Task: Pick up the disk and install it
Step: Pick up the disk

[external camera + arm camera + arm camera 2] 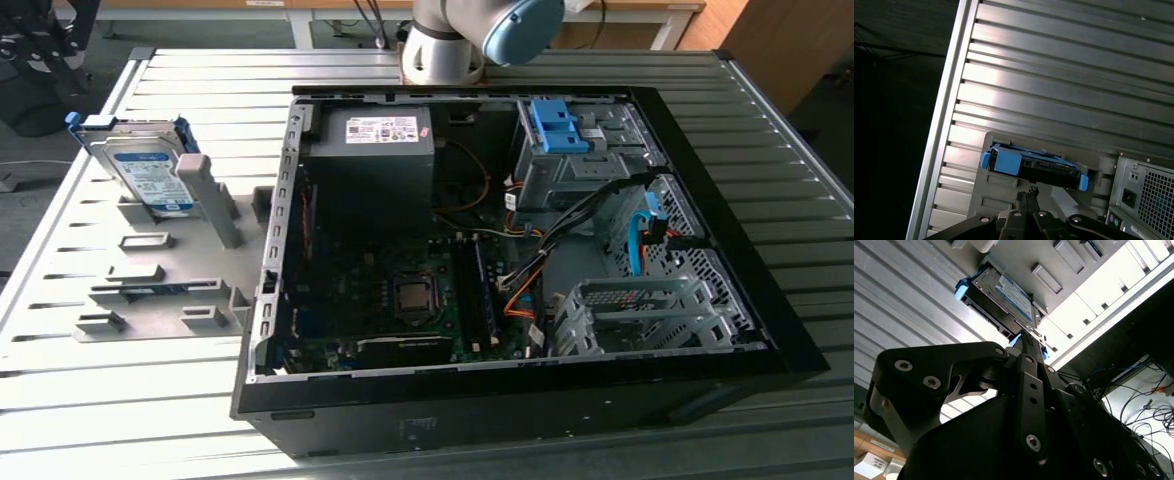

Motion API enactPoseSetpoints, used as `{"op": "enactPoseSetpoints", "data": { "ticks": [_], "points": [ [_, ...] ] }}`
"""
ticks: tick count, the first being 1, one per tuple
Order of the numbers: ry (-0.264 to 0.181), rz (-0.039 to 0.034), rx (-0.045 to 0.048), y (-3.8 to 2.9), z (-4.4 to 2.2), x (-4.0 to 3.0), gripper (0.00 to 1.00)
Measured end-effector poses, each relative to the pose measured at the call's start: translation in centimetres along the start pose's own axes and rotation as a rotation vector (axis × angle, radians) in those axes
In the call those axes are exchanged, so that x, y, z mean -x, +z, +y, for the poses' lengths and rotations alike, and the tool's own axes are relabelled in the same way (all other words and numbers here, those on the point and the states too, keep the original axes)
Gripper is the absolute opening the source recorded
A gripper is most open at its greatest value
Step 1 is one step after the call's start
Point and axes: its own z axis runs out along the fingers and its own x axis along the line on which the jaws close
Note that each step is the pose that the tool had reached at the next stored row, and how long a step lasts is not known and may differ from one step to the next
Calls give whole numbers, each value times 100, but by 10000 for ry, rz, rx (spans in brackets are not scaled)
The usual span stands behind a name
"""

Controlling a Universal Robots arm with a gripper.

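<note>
**Item:** the disk (144, 168), a silver-grey drive in a blue plastic bracket.

**Location:** It stands on edge, slightly tilted, in a grey fixture (160, 300). The fixture sits on the slatted table (120, 400), at the far part of the exterior view's left, beside the open computer case (274, 230) and outside it. In both wrist views the disk (1004, 292) (1041, 169) lies ahead of the fingertips.

**Handling (judged):**
- Rigid metal body, fairly heavy for its bulk.
- Flat faces are smooth and likely slippery.
- Sensitive to knocks, so no dropping or hard setting-down.
- The blue bracket is probably springy plastic that gives under pressure.

**Hold point (judged):** Take it across the two flat faces at the exposed upper edge, near the middle so it does not swing. Keep off the bracket's thin ends.

**Gripper:** the gripper (1026, 191) (1024, 342) points toward the disk and appears apart from it. The fingers (1023, 200) lie together with barely a seam between them. They hold nothing and touch nothing.
</note>
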Motion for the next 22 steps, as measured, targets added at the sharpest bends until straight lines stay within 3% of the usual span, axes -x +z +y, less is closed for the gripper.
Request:
{"op": "enactPoseSetpoints", "data": {
  "ticks": [13, 17, 22],
  "points": [
    [-87, 5, 2, 0, 0, 0, 11],
    [-514, 23, 13, 0, 1, -2, 11],
    [-1515, 66, 38, 1, 1, -3, 11]
  ]
}}
